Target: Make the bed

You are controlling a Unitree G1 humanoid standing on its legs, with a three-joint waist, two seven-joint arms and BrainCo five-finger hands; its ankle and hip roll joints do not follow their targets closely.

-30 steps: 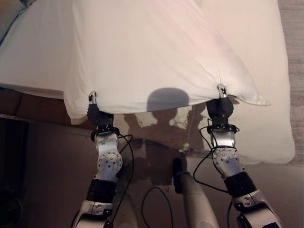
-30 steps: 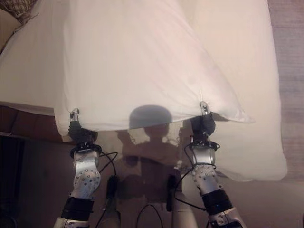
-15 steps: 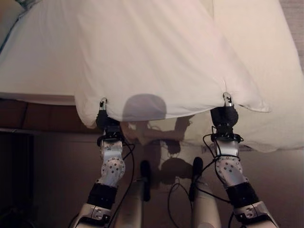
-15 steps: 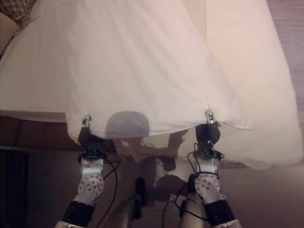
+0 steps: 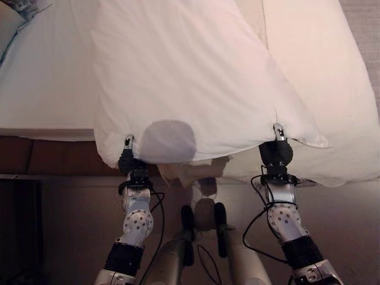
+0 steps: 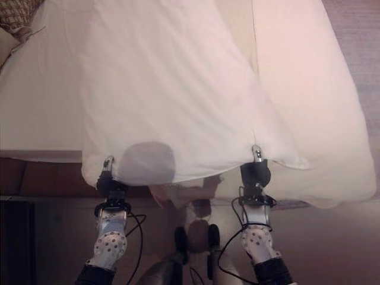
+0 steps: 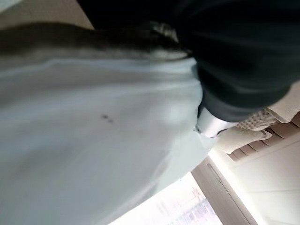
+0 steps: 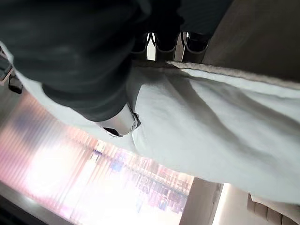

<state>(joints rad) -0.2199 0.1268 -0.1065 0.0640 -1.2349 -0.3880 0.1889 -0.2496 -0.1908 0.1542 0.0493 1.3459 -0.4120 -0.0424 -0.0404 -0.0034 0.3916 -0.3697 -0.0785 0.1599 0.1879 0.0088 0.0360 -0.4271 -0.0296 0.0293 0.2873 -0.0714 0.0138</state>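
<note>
2 hands are all I have on a very large piece of cloth. Biggest thing before me is the bed [image 5: 41, 89], its mattress under a white fitted sheet that runs off to my left, with a brown base panel [image 5: 53, 157] showing along the near side. Over it lies the white duvet [image 5: 178, 71], spread from the far end down to the near edge, where I have the hem lifted clear. Another part of the duvet [image 5: 320, 89] drapes over the bed's right side and hangs toward the floor. A patterned pillow [image 6: 15, 15] peeks in at the far left corner.

My left hand [image 5: 128, 155] has the hem near the duvet's left corner; the wrist view shows cloth bunched against the thumb [image 7: 213, 125], so I judge it pinched, though the fingers themselves are buried in fabric. My right hand [image 5: 276, 145] grips the hem well apart from it, with cloth folded round the thumb [image 8: 119, 123] the same way.

I judge the duvet soft, limp and bulky rather than heavy: between my hands the hem sags in a shallow curve, and the loose corner [image 5: 317, 141] outside the right hand droops free. It will not push; it only follows a pull. Holding at the hem, wide apart, keeps the edge taut enough to lay straight. A grip nearer that right corner would leave less cloth flapping.
</note>
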